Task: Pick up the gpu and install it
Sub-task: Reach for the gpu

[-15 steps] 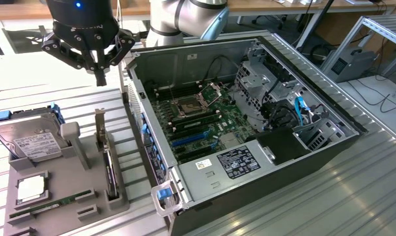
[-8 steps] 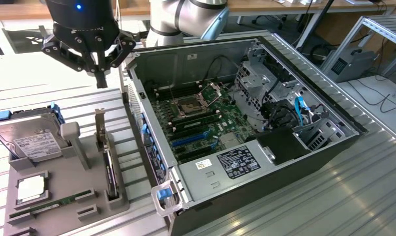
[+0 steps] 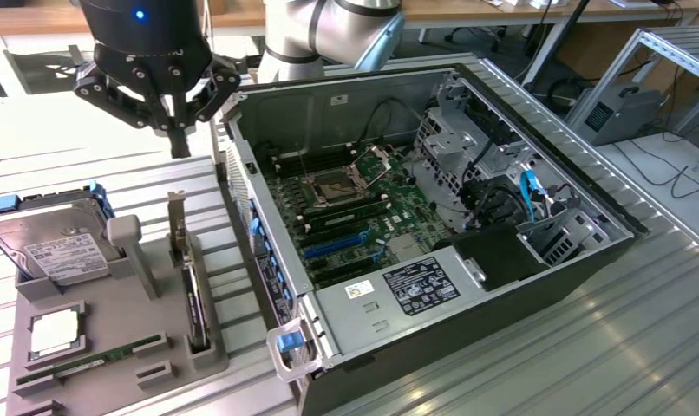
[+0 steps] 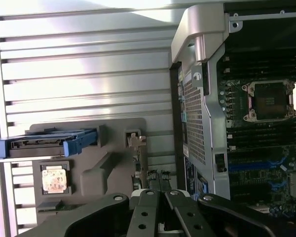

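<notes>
**Grey holder has the gpu on edge; fingers shut and empty above the bench**

Black metal fingers (image 3: pixel 179 139) on the arm are pressed together with nothing between them. They hang above the ribbed aluminium bench (image 3: pixel 107 178), just off a corner of the open black-and-silver computer case (image 3: pixel 315 113). In the wrist view the fingers (image 4: pixel 148 210) point down toward one end of the grey moulded holder (image 4: pixel 113 163).

The gpu (image 3: pixel 191 286), a thin dark rectangular expansion card with a silver metal bracket at one end, stands on its long edge in a slot of that holder (image 3: pixel 153 355). It is on the side nearest the case, and its bracket rises at the end closer to the fingers. From the wrist it shows edge-on as a narrow strip (image 4: pixel 137 163). A boxy silver hard drive with a white label (image 3: pixel 55 247) sits well apart from it in the same holder.

The card should be light and stiff, yet fragile, with bare circuitry and a connector edge seated in the slot. Its flat faces look smooth, so a loose pinch could let it twist or slip. The exposed upper edge seems the best place to hold it. A pinch across both faces near mid-length would keep it level and clear of the bracket. Which face carries the fan cannot be told from here.
</notes>
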{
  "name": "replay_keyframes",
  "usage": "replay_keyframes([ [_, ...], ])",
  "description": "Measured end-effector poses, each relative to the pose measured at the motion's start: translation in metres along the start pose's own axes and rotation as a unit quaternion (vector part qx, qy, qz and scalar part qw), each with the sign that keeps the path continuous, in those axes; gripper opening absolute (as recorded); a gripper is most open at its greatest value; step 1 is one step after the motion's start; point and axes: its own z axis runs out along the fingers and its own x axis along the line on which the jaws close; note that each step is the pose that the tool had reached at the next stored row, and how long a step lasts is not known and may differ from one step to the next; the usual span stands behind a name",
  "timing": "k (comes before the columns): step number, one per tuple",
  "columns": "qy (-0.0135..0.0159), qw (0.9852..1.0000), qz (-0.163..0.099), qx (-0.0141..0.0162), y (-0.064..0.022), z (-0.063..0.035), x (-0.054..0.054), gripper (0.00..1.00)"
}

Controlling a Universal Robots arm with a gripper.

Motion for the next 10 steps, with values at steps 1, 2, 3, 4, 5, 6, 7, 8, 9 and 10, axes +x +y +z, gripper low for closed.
replay_keyframes([
  [1,0.0,1.0,0.0,0.0001,-0.0013,0.0,-0.0001,0.11],
  [2,0.0,1.0,0.0,0.0003,-0.0019,-0.0001,-0.0002,0.11],
  [3,0.0,1.0,0.0,0.0003,-0.0021,-0.0001,-0.0002,0.11],
  [4,-0.0002,1.0,0.0,0.0023,-0.0046,-0.0002,-0.0004,0.11],
  [5,-0.0004,1.0,0.0,0.0048,-0.0077,-0.0003,-0.0006,0.11],
  [6,-0.0004,1.0,0.0,0.0049,-0.0079,-0.0003,-0.0006,0.11],
  [7,-0.0004,1.0,0.0,0.0051,-0.0081,-0.0003,-0.0006,0.11],
  [8,-0.0004,1.0,0.0,0.0053,-0.0083,-0.0003,-0.0006,0.11],
  [9,-0.0004,1.0,0.0,0.0056,-0.0085,-0.0003,-0.0006,0.11],
  [10,-0.0004,1.0,0.0,0.0057,-0.0087,-0.0004,-0.0007,0.11],
])
